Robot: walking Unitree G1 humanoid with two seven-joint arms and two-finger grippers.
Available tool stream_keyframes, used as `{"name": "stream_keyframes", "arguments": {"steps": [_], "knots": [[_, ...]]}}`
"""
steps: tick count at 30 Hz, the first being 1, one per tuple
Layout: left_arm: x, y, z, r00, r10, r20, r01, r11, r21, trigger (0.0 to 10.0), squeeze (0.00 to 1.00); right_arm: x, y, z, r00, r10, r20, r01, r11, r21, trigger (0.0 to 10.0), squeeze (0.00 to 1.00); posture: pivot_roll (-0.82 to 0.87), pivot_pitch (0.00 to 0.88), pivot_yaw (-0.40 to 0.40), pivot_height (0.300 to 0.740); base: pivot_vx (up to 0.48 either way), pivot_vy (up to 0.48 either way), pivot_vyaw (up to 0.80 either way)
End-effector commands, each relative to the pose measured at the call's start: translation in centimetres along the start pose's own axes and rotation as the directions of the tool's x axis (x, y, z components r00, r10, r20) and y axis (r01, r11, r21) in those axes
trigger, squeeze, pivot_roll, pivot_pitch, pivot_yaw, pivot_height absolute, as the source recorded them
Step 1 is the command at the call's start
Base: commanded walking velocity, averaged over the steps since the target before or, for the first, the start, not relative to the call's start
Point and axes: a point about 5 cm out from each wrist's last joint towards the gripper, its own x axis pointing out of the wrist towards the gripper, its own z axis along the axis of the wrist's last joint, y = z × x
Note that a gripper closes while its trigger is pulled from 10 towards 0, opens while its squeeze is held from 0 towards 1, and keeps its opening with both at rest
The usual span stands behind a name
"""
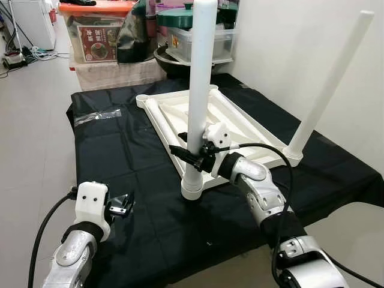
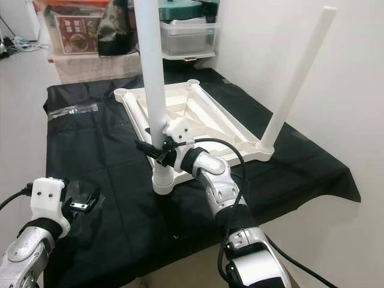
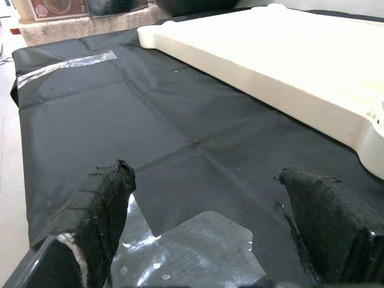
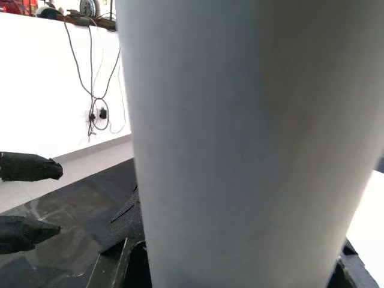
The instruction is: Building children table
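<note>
I see a white tabletop (image 1: 240, 123) lying upside down on a black cloth (image 1: 126, 150) spread over a table. Two white legs stand up from it. One leg (image 1: 199, 90) is in the near corner, and the other leg (image 1: 333, 81) is in the right corner, close to the white wall (image 1: 288, 42).

My right gripper (image 1: 193, 155) is up against the near leg, low down, just above its socket. I think the fingers are closed around the leg, but the leg hides them, so I cannot tell for sure.

My left gripper (image 1: 122, 206) hangs low over the near left part of the cloth. Its two black fingers (image 3: 102, 204) are spread wide apart and hold nothing. A clear plastic scrap (image 3: 192, 246) lies on the cloth just under them.

Far behind the cloth are storage boxes (image 1: 96, 30).
</note>
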Motion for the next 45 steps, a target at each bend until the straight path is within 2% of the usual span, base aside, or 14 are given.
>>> {"name": "stream_keyframes", "arguments": {"steps": [1, 4, 5, 7, 12, 20, 24, 25, 30, 31, 36, 37, 45], "knots": [[-0.2, 0.0, -0.4, 1.000, -0.002, -0.021, 0.002, 1.000, 0.003, 10.0, 0.00, 0.2, -0.1, -1.0, 0.997, -0.033, -0.069, 0.031, 0.999, -0.021, 0.0, 0.00, 0.05, 0.000, -0.083, 0.740, 0.000, 0.000, 0.00], [-0.2, 0.0, -0.4, 1.000, -0.002, -0.021, 0.002, 1.000, 0.005, 10.0, 0.00, -0.1, -0.9, -1.1, 0.991, -0.065, -0.115, 0.059, 0.997, -0.054, 0.0, 0.00, 0.05, 0.000, -0.081, 0.740, 0.000, 0.000, 0.00], [-0.1, 0.0, -0.4, 1.000, -0.003, -0.022, 0.003, 1.000, 0.004, 10.0, 0.00, -0.9, -1.3, -1.2, 0.989, -0.046, -0.142, 0.036, 0.997, -0.075, 0.0, 0.00, 0.04, 0.000, -0.078, 0.740, 0.000, 0.000, 0.00], [-0.1, 0.0, -0.4, 1.000, -0.003, -0.022, 0.003, 1.000, 0.004, 10.0, 0.00, -1.1, -1.4, -1.2, 0.988, -0.040, -0.147, 0.028, 0.996, -0.079, 0.0, 0.00, 0.04, 0.000, -0.078, 0.740, 0.000, 0.000, 0.00], [0.0, -0.1, -0.5, 1.000, -0.008, -0.024, 0.008, 1.000, -0.001, 10.0, 0.00, -2.2, -0.7, -1.4, 0.984, 0.087, -0.155, -0.102, 0.990, -0.096, 0.0, 0.00, 0.03, 0.000, -0.074, 0.740, 0.000, 0.000, 0.00], [0.1, -0.1, -0.4, 1.000, -0.005, -0.019, 0.005, 1.000, -0.007, 10.0, 0.00, -1.3, 1.1, -1.8, 0.983, 0.139, -0.124, -0.147, 0.988, -0.053, 0.0, 0.00, 0.05, 0.000, -0.081, 0.740, 0.000, 0.000, 0.00], [0.0, 0.0, -0.5, 1.000, 0.000, -0.020, 0.000, 1.000, -0.008, 10.0, 0.00, -1.3, 1.5, -2.0, 0.982, 0.145, -0.118, -0.149, 0.988, -0.026, 0.0, 0.00, 0.05, 0.000, -0.083, 0.740, 0.000, 0.000, 0.00], [-0.2, 0.2, -0.6, 1.000, 0.008, -0.023, -0.009, 1.000, -0.015, 10.0, 0.00, -1.1, 1.7, -2.3, 0.988, 0.114, -0.108, -0.111, 0.993, 0.034, 0.0, 0.00, 0.05, 0.000, -0.090, 0.740, 0.000, 0.000, 0.00], [-0.2, 0.2, -0.6, 1.000, 0.016, -0.023, -0.017, 1.000, -0.023, 10.0, 0.00, -1.0, 1.8, -2.6, 0.994, 0.051, -0.095, -0.041, 0.993, 0.109, 0.0, 0.00, 0.05, 0.000, -0.092, 0.740, 0.000, 0.000, 0.00], [-0.2, 0.1, -0.6, 1.000, 0.014, -0.022, -0.015, 1.000, -0.027, 10.0, 0.00, -1.1, 2.5, -2.9, 0.995, 0.060, -0.086, -0.046, 0.986, 0.158, 0.0, 0.00, 0.06, 0.000, -0.088, 0.740, 0.000, 0.000, 0.00], [-0.2, 0.1, -0.6, 1.000, 0.012, -0.021, -0.013, 0.999, -0.030, 10.0, 0.00, -1.2, 3.0, -3.0, 0.993, 0.090, -0.080, -0.074, 0.980, 0.183, 0.0, 0.00, 0.05, 0.000, -0.082, 0.740, 0.000, 0.000, 0.00], [-0.1, 0.3, -0.5, 1.000, 0.010, -0.022, -0.011, 1.000, -0.027, 10.0, 0.00, -1.4, 3.2, -3.1, 0.988, 0.129, -0.084, -0.114, 0.980, 0.165, 0.0, 0.00, 0.05, 0.000, -0.080, 0.740, 0.000, 0.000, 0.00], [0.0, 0.4, -0.4, 1.000, 0.014, -0.018, -0.015, 0.999, -0.037, 10.0, 0.00, -1.4, 3.3, -2.7, 0.976, 0.200, -0.091, -0.181, 0.966, 0.182, 0.0, 0.00, 0.05, 0.000, -0.082, 0.740, 0.000, 0.000, 0.00]]}}
